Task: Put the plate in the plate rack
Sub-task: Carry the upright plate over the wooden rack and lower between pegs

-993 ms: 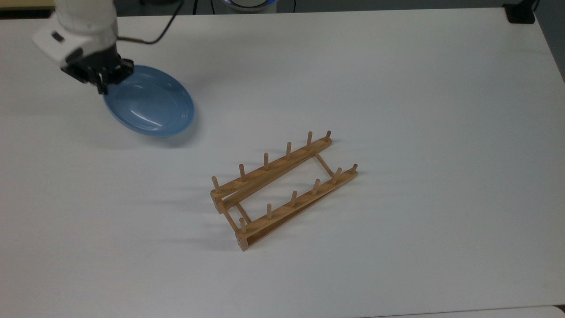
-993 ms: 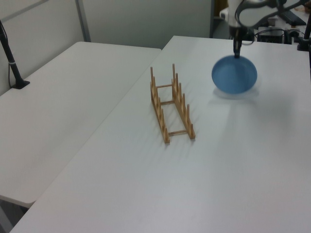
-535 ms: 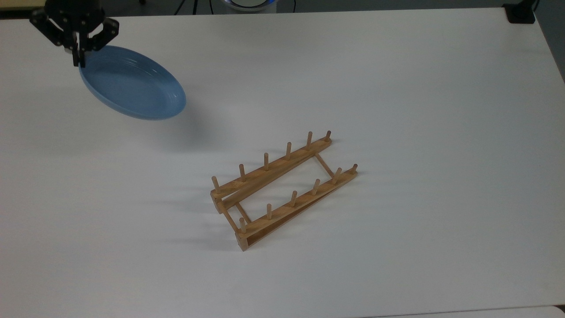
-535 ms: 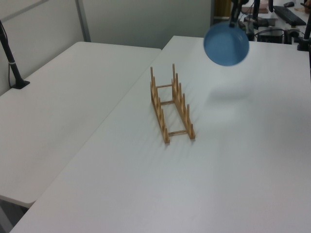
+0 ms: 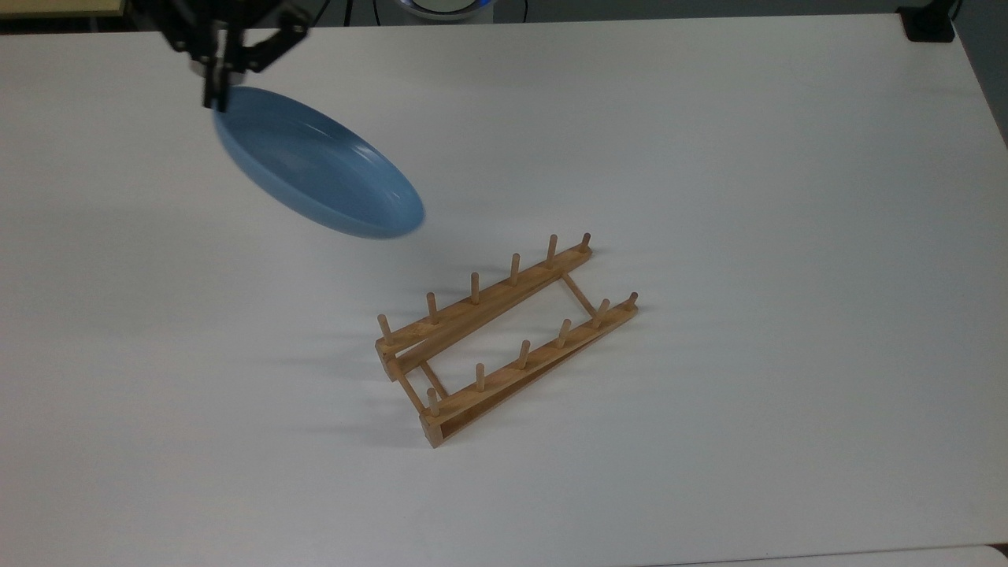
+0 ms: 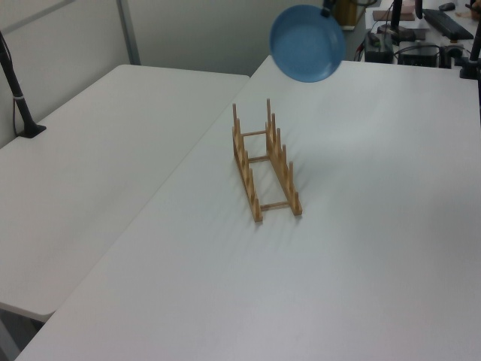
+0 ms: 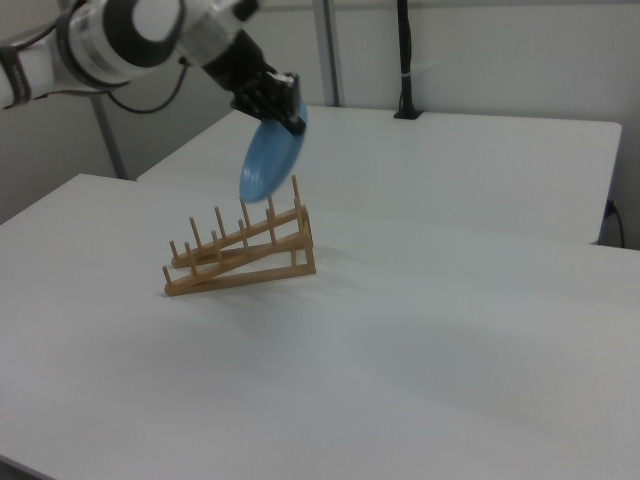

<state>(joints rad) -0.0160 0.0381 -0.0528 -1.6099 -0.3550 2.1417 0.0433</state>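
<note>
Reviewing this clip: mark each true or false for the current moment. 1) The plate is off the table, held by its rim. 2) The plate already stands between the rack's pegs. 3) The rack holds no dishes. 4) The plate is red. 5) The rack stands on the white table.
1) True: the claw grips the rim of the light-blue plate, which hangs tilted in the air.
2) False: the plate is apart from the wooden plate rack, up and toward the top view's left.
3) True: nothing sits between its pegs.
4) False: it is light blue.
5) True: it rests on the white table.
</note>
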